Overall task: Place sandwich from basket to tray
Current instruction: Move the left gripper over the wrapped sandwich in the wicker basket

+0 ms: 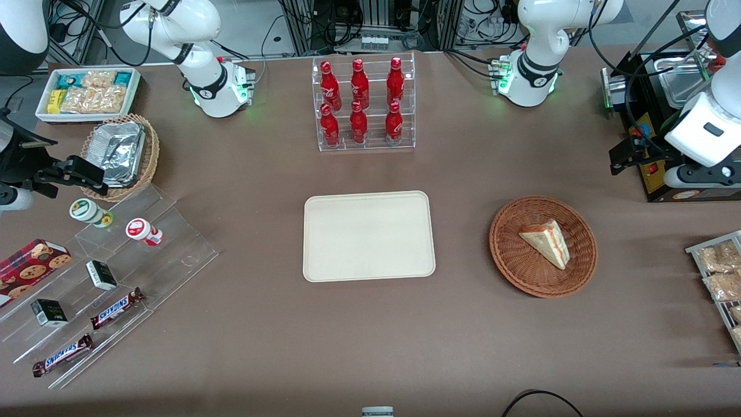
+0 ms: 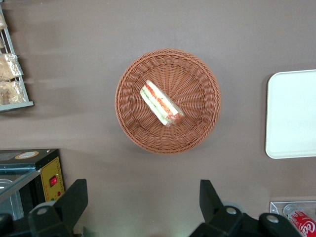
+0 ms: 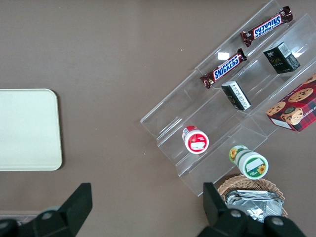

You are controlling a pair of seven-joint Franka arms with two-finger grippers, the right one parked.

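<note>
The sandwich [image 1: 547,242], a pale wedge in clear wrap with red and green filling, lies in the reddish-brown wicker basket [image 1: 509,260]. It also shows in the left wrist view [image 2: 162,102], in the middle of the basket [image 2: 197,133]. The cream-white tray [image 1: 369,236] lies flat beside the basket, toward the parked arm's end; its edge shows in the left wrist view [image 2: 292,113]. My left gripper [image 1: 622,155] hangs high above the table, farther from the front camera than the basket. It is open and empty [image 2: 143,202], well apart from the sandwich.
A clear rack of red bottles [image 1: 363,104] stands farther back than the tray. A black appliance [image 1: 654,116] is close to my gripper. A wire rack of bagged snacks [image 1: 721,272] lies at the working arm's end. A stepped acrylic snack display [image 1: 116,272] is at the parked arm's end.
</note>
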